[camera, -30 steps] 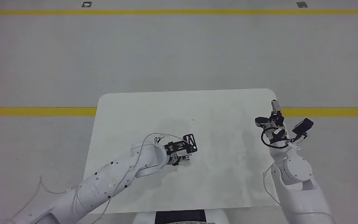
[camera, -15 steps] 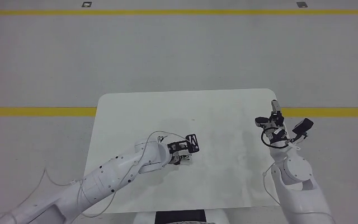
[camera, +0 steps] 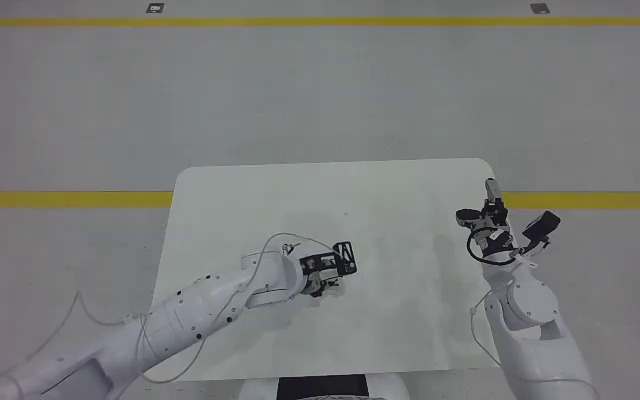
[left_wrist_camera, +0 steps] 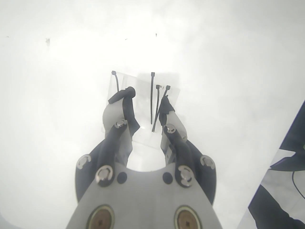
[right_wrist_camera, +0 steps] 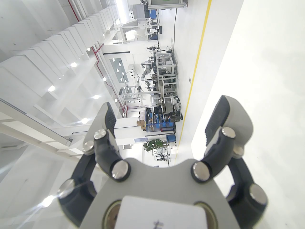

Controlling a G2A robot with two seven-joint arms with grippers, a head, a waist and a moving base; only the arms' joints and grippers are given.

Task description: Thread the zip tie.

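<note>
Left gripper (left_wrist_camera: pixel 144 97) low over table (camera: pixel 400 200) near its middle, fingers spread, gripping nothing. Black zip ties (left_wrist_camera: pixel 152 89) lie on clear tray (left_wrist_camera: pixel 137 84), most between fingertips, one beside far finger. Right gripper (right_wrist_camera: pixel 164 104) at table's right edge, spread wide, holding nothing.

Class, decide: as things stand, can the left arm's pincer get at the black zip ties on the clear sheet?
Probably yes: the left pincer is open right over the clear sheet, its fingers either side of three zip ties, with nothing between them.

Four zip ties (left_wrist_camera: pixel 151 96); one clear sheet (left_wrist_camera: pixel 143 82)
</note>
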